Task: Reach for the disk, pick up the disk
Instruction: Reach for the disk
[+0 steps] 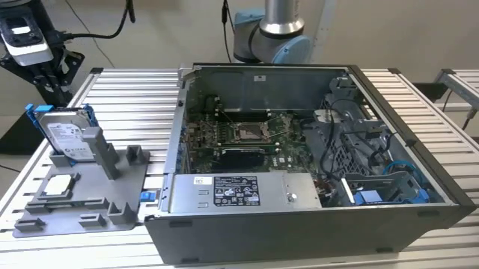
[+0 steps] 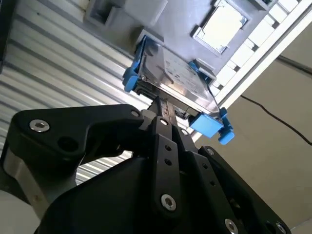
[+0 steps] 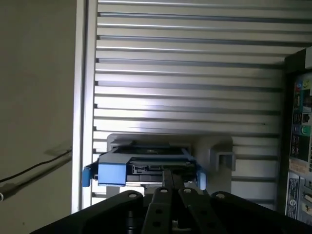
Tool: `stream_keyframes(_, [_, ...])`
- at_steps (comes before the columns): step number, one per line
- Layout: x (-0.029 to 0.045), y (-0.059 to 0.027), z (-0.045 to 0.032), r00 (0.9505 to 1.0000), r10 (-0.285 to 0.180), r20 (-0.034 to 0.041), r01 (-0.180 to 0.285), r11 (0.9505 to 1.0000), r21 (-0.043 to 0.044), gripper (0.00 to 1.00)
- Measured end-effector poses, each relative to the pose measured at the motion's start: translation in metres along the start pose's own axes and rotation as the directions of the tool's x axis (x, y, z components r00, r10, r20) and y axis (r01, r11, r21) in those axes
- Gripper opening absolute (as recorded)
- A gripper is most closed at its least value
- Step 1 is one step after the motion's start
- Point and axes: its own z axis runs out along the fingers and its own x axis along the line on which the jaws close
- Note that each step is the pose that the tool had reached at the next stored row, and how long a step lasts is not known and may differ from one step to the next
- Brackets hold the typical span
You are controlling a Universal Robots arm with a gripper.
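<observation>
The disk (image 1: 66, 134) is a silver drive with a white label in a bright blue bracket. It stands on edge in a grey holder (image 1: 112, 185) at the exterior view's left. My black gripper (image 1: 54, 88) hangs a short way above the disk's upper edge, apart from it. In both wrist views the thin fingers lie close together with nothing between them. Their tips (image 2: 161, 105) (image 3: 171, 176) point at the disk's near edge (image 2: 175, 80) (image 3: 146, 168).
A small square silver chip (image 1: 58, 186) (image 2: 222, 24) lies on the same grey holder. An open computer case (image 1: 299, 168) (image 3: 297, 136) fills the middle and the exterior view's right of the slatted metal table (image 1: 127, 101). The table's edge runs close along the holder's left in the exterior view.
</observation>
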Motion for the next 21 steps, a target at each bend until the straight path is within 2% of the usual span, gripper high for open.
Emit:
stream_keyframes(5, [0.0219, 0.0003, 0.0005, 1.0000, -0.002, -0.0001, 0.002, 1.0000, 0.0000, 0.00])
stream_keyframes(8, [0.0306, -0.0007, 0.0007, 1.0000, -0.006, -0.0003, 0.006, 1.0000, 0.0000, 0.00])
stream_keyframes(15, [0.0426, -0.0035, 0.0013, 0.9998, -0.020, -0.0008, 0.020, 0.9998, 0.0000, 0.00])
stream_keyframes(21, [0.0430, -0.0035, 0.0012, 0.9998, -0.020, -0.0008, 0.020, 0.9998, -0.0001, 0.00])
